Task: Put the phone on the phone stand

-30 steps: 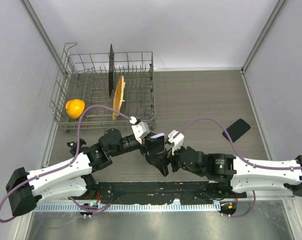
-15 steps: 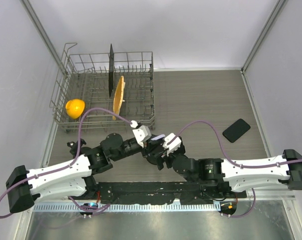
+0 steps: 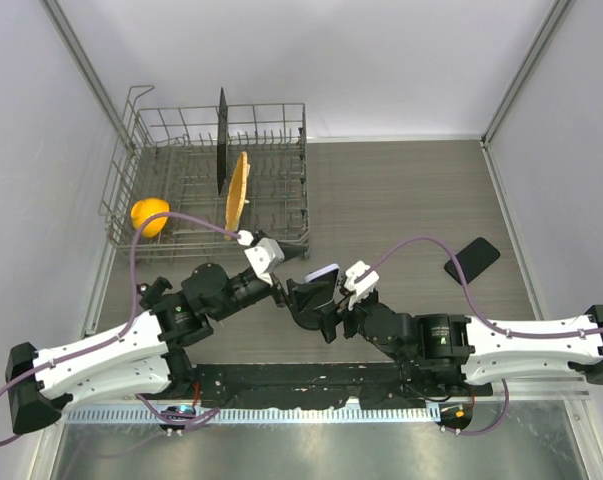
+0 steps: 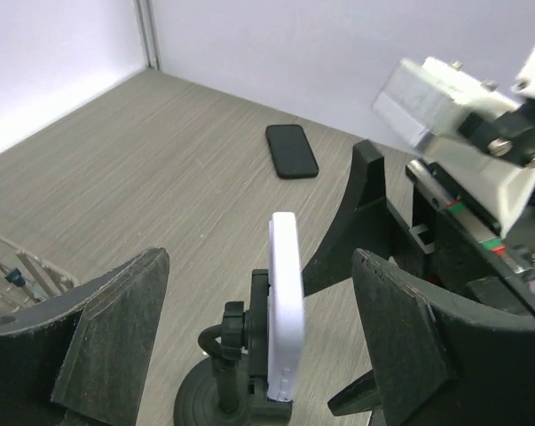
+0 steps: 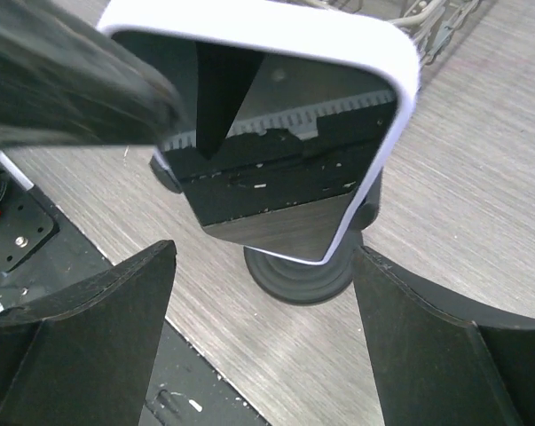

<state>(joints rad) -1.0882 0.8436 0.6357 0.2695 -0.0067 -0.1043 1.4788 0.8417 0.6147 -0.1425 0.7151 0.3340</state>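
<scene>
White phone (image 4: 285, 302) on stand (image 4: 216, 390), between left claw's (image 4: 260, 266) wide-apart fingers (image 4: 107, 328)

1. Top view: no lettering, number or brand can be read on anything.
2. Left wrist view: the phone (image 4: 285, 311) is seen edge-on, and nothing legible shows on the white edge of its case.
3. Right wrist view: the phone's dark screen gives only reflections, and no characters can be read on it.
</scene>
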